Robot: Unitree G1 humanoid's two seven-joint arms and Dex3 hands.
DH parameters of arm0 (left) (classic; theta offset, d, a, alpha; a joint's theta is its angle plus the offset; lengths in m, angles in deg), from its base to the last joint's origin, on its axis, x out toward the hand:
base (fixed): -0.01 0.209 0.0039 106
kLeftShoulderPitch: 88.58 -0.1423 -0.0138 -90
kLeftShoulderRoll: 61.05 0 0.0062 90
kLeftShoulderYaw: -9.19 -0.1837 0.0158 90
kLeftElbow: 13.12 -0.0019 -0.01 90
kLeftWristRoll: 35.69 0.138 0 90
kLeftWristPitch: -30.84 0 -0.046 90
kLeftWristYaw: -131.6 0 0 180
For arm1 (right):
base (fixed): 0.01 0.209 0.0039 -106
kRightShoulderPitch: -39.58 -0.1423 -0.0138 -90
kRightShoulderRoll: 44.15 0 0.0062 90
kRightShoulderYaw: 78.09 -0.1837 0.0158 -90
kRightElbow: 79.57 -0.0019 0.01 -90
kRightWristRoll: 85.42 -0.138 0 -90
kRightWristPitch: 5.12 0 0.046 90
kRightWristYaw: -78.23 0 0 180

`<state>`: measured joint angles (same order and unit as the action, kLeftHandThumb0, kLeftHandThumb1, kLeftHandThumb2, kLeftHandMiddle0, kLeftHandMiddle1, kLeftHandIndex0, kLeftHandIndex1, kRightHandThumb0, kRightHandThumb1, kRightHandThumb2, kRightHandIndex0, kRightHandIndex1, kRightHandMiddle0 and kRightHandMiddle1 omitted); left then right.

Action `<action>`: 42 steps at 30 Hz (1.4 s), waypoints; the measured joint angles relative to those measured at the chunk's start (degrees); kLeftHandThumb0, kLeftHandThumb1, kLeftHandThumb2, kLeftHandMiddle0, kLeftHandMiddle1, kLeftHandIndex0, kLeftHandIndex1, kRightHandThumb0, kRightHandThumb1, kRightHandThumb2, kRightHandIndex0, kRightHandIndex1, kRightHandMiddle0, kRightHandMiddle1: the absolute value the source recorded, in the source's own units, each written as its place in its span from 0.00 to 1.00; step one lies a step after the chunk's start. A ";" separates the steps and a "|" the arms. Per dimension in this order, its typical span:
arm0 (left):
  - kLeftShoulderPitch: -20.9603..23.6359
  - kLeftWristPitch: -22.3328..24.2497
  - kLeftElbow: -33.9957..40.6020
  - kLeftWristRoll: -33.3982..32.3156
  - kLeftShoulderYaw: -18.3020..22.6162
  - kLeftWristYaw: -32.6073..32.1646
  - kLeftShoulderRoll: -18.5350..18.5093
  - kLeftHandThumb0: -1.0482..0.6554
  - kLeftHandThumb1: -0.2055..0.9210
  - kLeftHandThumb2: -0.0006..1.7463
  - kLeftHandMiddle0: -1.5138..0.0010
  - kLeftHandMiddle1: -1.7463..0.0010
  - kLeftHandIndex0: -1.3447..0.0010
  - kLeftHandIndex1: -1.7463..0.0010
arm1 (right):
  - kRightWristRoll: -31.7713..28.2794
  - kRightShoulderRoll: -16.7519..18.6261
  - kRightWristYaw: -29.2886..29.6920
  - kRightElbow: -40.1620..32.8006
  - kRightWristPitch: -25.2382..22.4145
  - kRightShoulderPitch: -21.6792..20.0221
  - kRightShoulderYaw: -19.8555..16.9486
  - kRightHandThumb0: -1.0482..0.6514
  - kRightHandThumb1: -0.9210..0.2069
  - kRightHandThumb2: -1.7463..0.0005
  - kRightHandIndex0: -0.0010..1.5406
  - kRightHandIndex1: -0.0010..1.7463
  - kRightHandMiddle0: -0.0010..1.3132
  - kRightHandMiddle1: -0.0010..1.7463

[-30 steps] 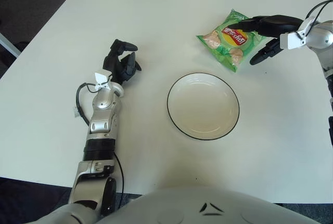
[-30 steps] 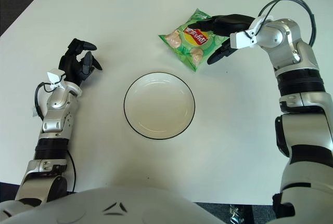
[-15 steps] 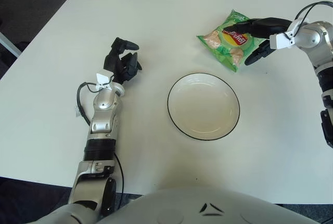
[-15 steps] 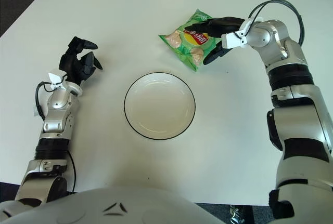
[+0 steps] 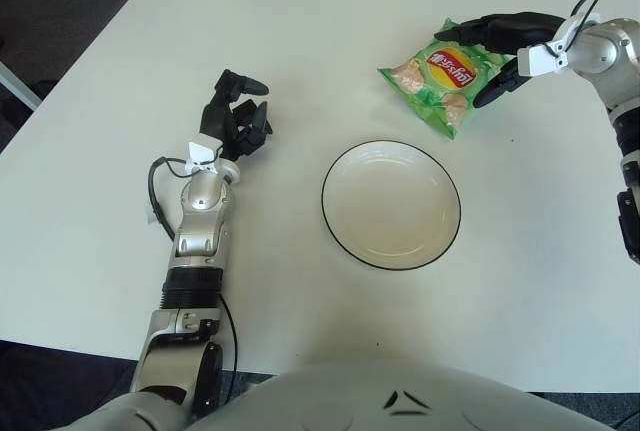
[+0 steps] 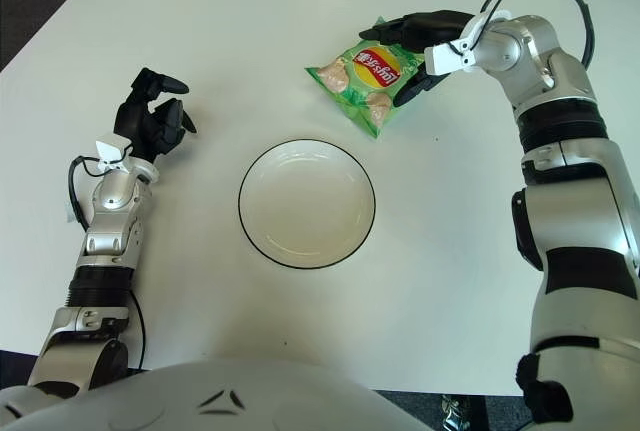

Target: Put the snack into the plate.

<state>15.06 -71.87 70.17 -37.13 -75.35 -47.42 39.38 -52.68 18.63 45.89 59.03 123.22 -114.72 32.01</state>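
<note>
A broad white rectangular table [image 5: 90,211] fills most of the frame, with dark floor showing past its far edge at the top. At the centre sits a round white plate with a thin black rim [image 5: 391,205], nothing in it. Above and to the right of the plate, well apart from it, lies a green crinkled snack bag [image 5: 440,75] flat on the table, turned at an angle; its face carries a red and yellow round logo with white lettering that is too small to read, and pictures of pale chips.

The silver right arm comes in from the upper right, a black cable looping over its wrist. Its black three-fingered right hand [image 6: 417,46] is at the bag's right end: one long finger [image 6: 415,22] stretches along the bag's top edge, another reaches down against the right edge, so the fingers bracket that corner. They do not yet pinch the wrapper.

At the left of the frame, the black left hand [image 5: 236,114] shows above the tabletop, well apart from the plate, fingers loosely curled on nothing.
</note>
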 measured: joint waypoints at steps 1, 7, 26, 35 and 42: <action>0.00 -0.07 0.00 0.04 -0.03 -0.04 0.00 0.40 0.92 0.32 0.40 0.00 0.75 0.05 | 0.11 0.13 0.10 0.27 0.03 -0.26 0.18 0.10 0.00 0.97 0.00 0.00 0.02 0.00; -0.02 -0.28 0.00 0.42 -0.24 -0.58 -0.07 0.40 0.93 0.32 0.39 0.00 0.75 0.05 | 1.85 1.30 1.39 2.70 0.40 -1.75 1.88 0.09 0.00 0.96 0.00 0.00 0.03 0.00; -0.09 -0.91 0.06 1.93 -0.80 -1.42 -0.21 0.41 0.96 0.28 0.39 0.00 0.75 0.06 | 7.14 3.30 8.26 9.68 0.90 -5.27 6.57 0.07 0.00 0.95 0.00 0.00 0.03 0.01; -0.19 -0.97 0.23 1.95 -1.05 -1.55 -0.29 0.41 0.97 0.26 0.39 0.00 0.75 0.07 | 8.43 4.38 11.30 12.90 0.27 -4.62 7.94 0.08 0.00 0.96 0.00 0.00 0.04 0.01; -0.28 -0.98 0.27 1.95 -1.14 -1.70 -0.35 0.41 0.98 0.25 0.39 0.00 0.75 0.07 | 7.43 5.61 9.63 15.36 -0.73 -4.20 7.91 0.09 0.00 0.98 0.00 0.00 0.04 0.01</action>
<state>14.79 -72.86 70.45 -35.17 -76.49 -49.12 39.02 -45.25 24.24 55.52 74.39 122.49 -118.91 39.92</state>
